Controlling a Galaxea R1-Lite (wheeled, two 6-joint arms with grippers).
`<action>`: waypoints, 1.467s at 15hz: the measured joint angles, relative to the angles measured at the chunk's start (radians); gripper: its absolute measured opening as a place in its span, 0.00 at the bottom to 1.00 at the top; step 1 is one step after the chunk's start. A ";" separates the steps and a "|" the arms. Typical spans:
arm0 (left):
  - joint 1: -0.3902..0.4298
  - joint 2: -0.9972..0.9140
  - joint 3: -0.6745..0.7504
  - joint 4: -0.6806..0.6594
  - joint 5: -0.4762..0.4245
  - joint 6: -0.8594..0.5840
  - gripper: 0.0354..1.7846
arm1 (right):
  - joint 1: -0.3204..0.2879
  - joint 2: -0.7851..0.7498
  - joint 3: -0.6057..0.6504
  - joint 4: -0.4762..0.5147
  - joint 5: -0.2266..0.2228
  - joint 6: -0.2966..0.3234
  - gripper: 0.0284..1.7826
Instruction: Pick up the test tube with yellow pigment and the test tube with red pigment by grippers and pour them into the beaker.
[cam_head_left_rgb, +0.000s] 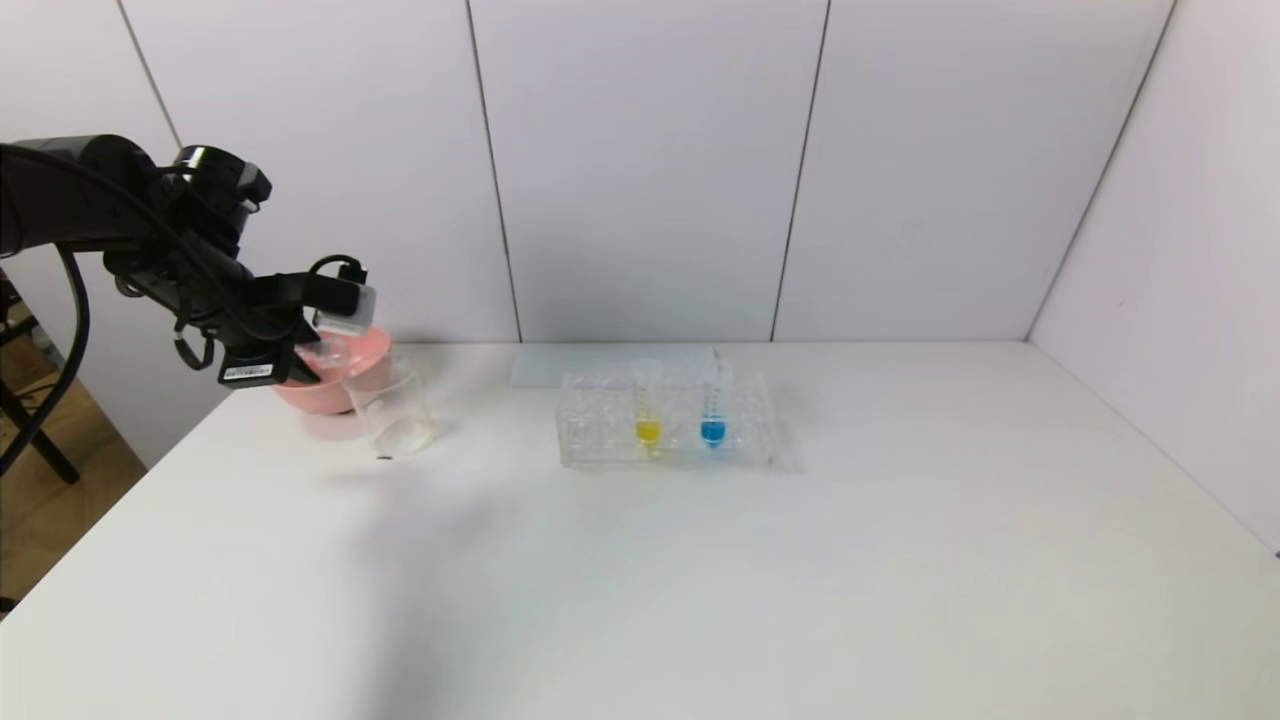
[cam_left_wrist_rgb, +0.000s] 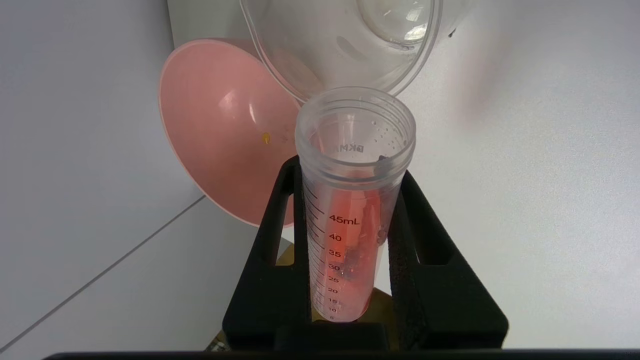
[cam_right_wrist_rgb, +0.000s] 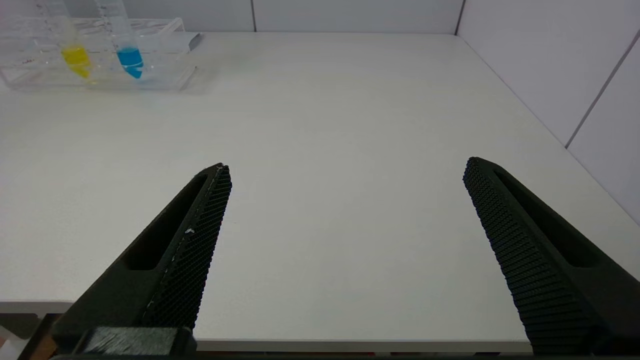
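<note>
My left gripper is shut on the test tube with red pigment and holds it tilted at the table's far left. The red liquid is spread along the tube's inside. The tube's open mouth points at the rim of the clear beaker, just short of it. The beaker stands on the table in front of the pink bowl. The test tube with yellow pigment stands upright in the clear rack; it also shows in the right wrist view. My right gripper is open and empty above the table's near edge.
A pink bowl sits behind the beaker, against the wall; it fills the space behind the tube in the left wrist view. A blue-tipped tube stands in the rack beside the yellow one. Wall panels close the back and right.
</note>
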 joint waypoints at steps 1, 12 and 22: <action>-0.002 0.000 0.000 -0.001 0.006 0.000 0.24 | 0.000 0.000 0.000 0.000 0.000 0.000 0.95; -0.024 0.016 -0.002 -0.024 0.054 -0.004 0.24 | 0.000 0.000 0.000 0.000 0.000 0.000 0.95; -0.048 0.027 -0.003 -0.033 0.132 -0.036 0.24 | 0.000 0.000 0.000 0.000 0.000 0.000 0.95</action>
